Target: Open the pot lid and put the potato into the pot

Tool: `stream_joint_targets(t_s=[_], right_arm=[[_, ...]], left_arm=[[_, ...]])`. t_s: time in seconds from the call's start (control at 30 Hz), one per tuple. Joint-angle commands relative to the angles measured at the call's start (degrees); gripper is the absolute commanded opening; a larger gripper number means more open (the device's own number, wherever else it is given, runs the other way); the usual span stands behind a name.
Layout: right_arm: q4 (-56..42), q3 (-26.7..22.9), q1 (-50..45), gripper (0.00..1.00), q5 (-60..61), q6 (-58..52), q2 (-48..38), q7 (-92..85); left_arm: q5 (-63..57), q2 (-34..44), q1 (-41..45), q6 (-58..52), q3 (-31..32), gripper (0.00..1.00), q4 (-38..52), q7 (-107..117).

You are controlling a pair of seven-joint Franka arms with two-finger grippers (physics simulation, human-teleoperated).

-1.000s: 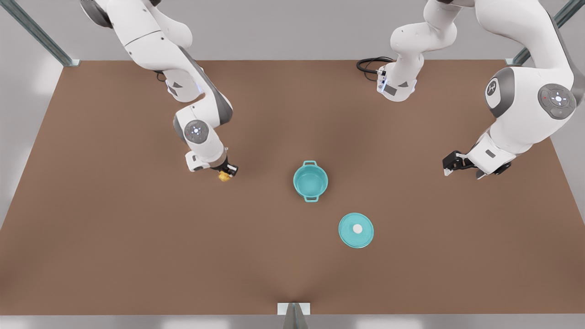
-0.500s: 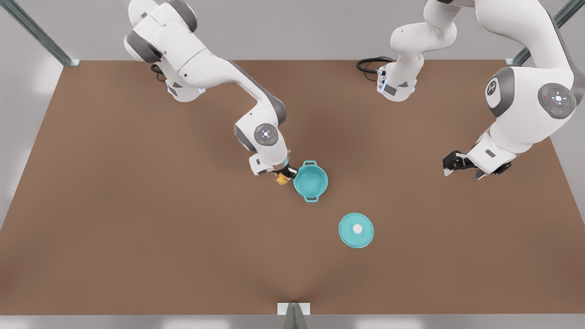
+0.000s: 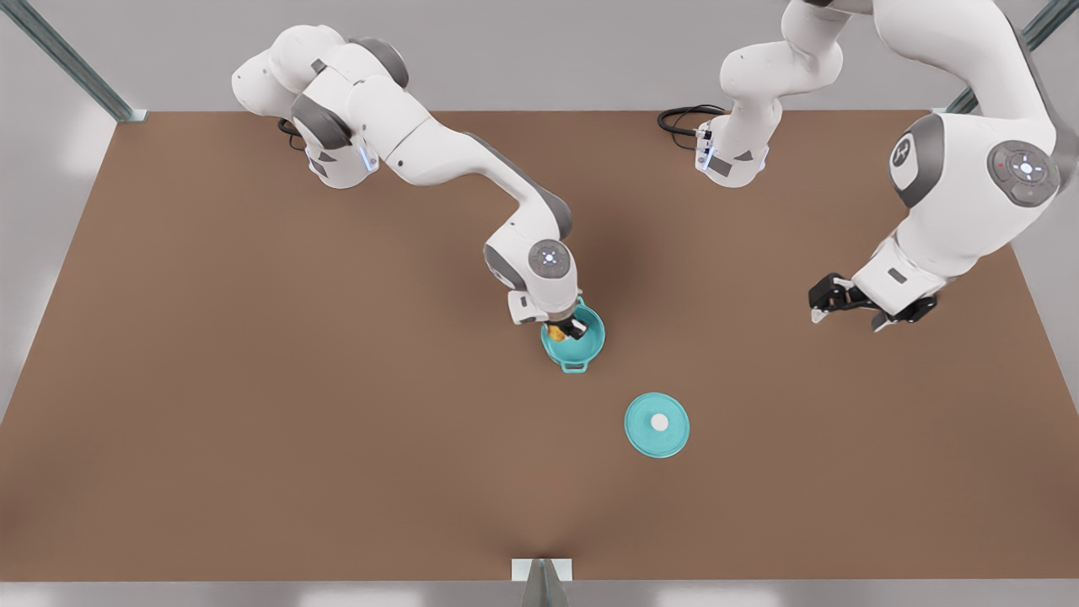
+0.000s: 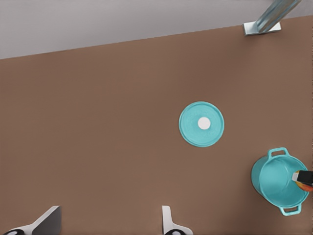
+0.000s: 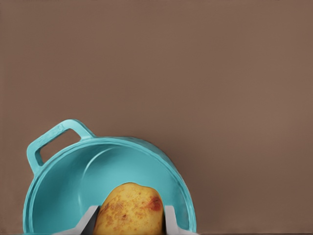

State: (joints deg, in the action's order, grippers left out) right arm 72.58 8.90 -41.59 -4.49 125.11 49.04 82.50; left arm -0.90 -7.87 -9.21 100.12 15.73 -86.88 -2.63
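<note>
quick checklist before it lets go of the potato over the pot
1. Lid off: ok. The pot lid lies flat on the table, apart from the pot.
2. Grip: ok. The right gripper is shut on the potato.
3. Potato over the opening: ok by the right wrist view, though near the rim.
4. Pot upright, teal inside visible: ok.
5. Drop height above the pot floor: cannot tell.
6. Other arm clear: ok. The left gripper waits open, off to the front view's right.

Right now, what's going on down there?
Right pincer shut on potato, over open pot. Left pincer open, waiting aside. Lid off. Nothing blocking.
</note>
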Motion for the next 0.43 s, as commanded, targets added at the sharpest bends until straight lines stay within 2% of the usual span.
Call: stream_joint_targets(t_s=[0.0, 0.03, 0.07, 0.17, 0.2, 0.27, 0.3, 0.37, 0.4], right_arm=[[-0.51, -0.02, -0.24, 0.52, -0.08, -0.74, 0.0, 12.16], [-0.51, 0.07, -0.24, 0.84, -0.43, -0.65, 0.0, 11.45], [-0.6, -0.02, -0.51, 1.0, -0.44, -0.74, 0.09, 11.1], [-0.69, -1.25, -0.42, 1.0, -0.44, -1.27, -0.96, 10.93], [-0.6, -2.66, 1.68, 1.0, -1.05, -6.88, -4.21, 9.7], [-0.69, -3.1, 13.53, 1.0, -0.61, -24.61, -12.64, -8.71], [-0.69, -3.19, 25.65, 1.0, -0.96, -34.47, -18.44, -32.86], [1.58, -2.84, 39.81, 1.0, -1.05, -37.74, -22.32, -59.96], [12.11, -2.75, 45.1, 1.0, -1.67, -32.5, -27.41, -68.61]], left_arm=[[-0.06, 0.05, -0.28, -0.02, 0.09, 1.0, 0.04, 0.69], [0.29, 0.05, -0.28, -0.02, 0.09, 1.0, 0.04, 0.69], [0.29, 0.05, -0.28, -0.02, 0.09, 1.0, 0.04, 0.96], [0.46, 0.05, -0.28, 0.16, 0.01, 1.0, 0.13, 1.13], [0.46, 0.14, -0.28, 0.16, 0.09, 1.0, 0.04, 1.13], [0.38, 0.14, -0.28, 0.16, 0.09, 1.0, 0.04, 1.13], [0.38, 0.05, -0.28, 0.16, 0.09, 1.0, 0.04, 1.13], [0.46, -0.04, -0.28, 0.16, 0.09, 1.0, 0.04, 1.22], [0.46, -0.04, -0.28, 0.16, 0.09, 1.0, 0.04, 1.22]])
